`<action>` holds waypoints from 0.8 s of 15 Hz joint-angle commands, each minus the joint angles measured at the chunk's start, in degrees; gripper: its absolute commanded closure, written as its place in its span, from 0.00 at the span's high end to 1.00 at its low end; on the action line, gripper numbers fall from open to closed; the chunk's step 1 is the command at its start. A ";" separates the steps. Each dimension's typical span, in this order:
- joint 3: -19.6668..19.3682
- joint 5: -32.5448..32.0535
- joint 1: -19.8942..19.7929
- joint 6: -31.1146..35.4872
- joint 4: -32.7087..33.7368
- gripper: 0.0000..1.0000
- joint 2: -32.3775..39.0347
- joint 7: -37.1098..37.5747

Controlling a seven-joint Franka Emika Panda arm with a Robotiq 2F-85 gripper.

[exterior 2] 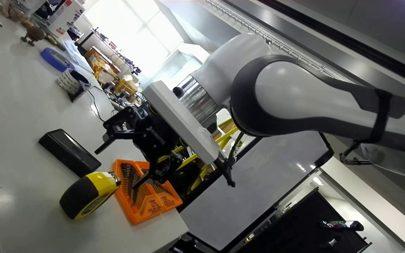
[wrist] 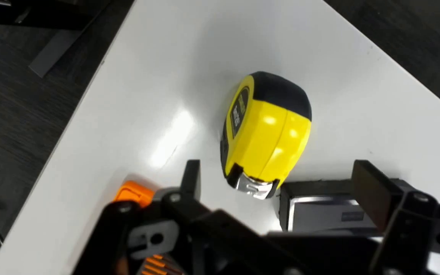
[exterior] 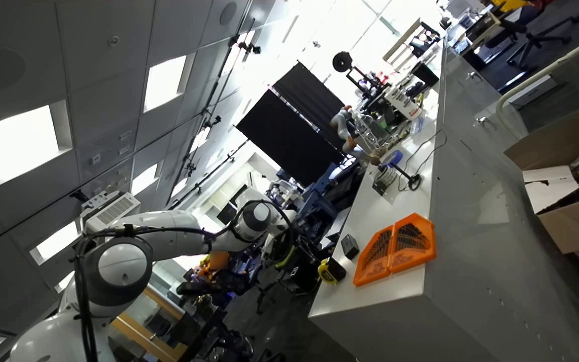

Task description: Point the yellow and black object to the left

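The yellow and black object is a tape measure, seen in both exterior views (exterior: 330, 271) (exterior 2: 89, 194) and in the wrist view (wrist: 269, 133). It stands on the white table with its yellow top up. In the wrist view its silver mouth faces the bottom of the picture, toward the gripper. My gripper is open and empty, raised above the table, in an exterior view (exterior 2: 116, 170) and in the wrist view (wrist: 277, 173). Its fingers are apart, and the tape measure's mouth end appears between them in the wrist view, without visible contact.
A black box (wrist: 319, 214) lies close beside the tape measure. An open orange hex key case (exterior: 395, 249) lies nearby, also in an exterior view (exterior 2: 146, 196). The table's edges (wrist: 75, 114) are close. A blue ring (exterior 2: 56, 59) and a tape roll (exterior 2: 69, 81) stand farther along.
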 commanded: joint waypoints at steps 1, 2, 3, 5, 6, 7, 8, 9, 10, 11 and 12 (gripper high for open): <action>-1.30 1.24 2.41 -2.51 3.44 1.00 2.47 0.26; -1.38 1.06 2.64 -1.83 3.45 1.00 2.71 0.18; -1.67 1.04 2.87 -1.65 3.78 1.00 3.31 0.25; -1.73 1.07 2.92 -1.23 3.91 1.00 3.87 0.25; -1.71 0.97 3.04 -0.86 3.75 1.00 3.88 0.25; -1.76 1.06 2.56 -0.29 2.27 1.00 3.07 -0.52; -1.78 1.08 2.59 -0.29 2.38 1.00 3.28 -0.52; -1.79 1.09 2.61 -0.29 2.45 1.00 3.42 -0.53; -1.79 1.09 2.63 -0.29 2.49 1.00 3.49 -0.53; -1.91 0.64 2.64 0.05 2.32 1.00 3.38 -0.82; -2.35 -0.04 3.00 -0.26 2.38 1.00 3.40 -0.11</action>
